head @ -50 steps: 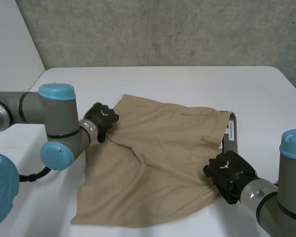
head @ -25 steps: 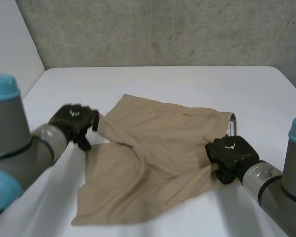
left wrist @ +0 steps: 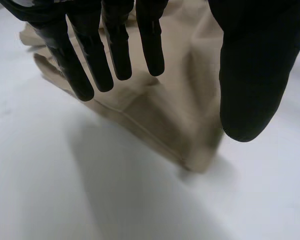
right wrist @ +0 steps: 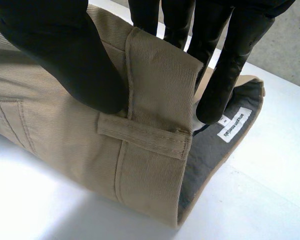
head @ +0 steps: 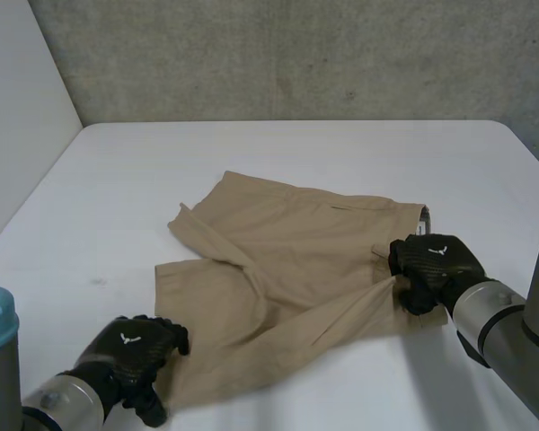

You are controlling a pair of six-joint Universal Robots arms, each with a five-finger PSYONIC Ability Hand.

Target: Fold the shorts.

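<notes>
tan shorts [head: 292, 256] lie rumpled mid-way across the white table [head: 296, 148] — the right hand [head: 431, 268] pinches their waistband [right wrist: 155, 75], the left hand [head: 130, 355] hangs loose-fingered by a leg hem [left wrist: 200, 162] — holding nothing.

A white table [head: 278, 148] with rounded far corners takes up the foreground. Behind it stands a rough grey concrete wall [head: 296, 58], mottled with small darker marks. A plain white panel [head: 18, 108] meets that wall at the left. Soft, even light falls across the tabletop.
</notes>
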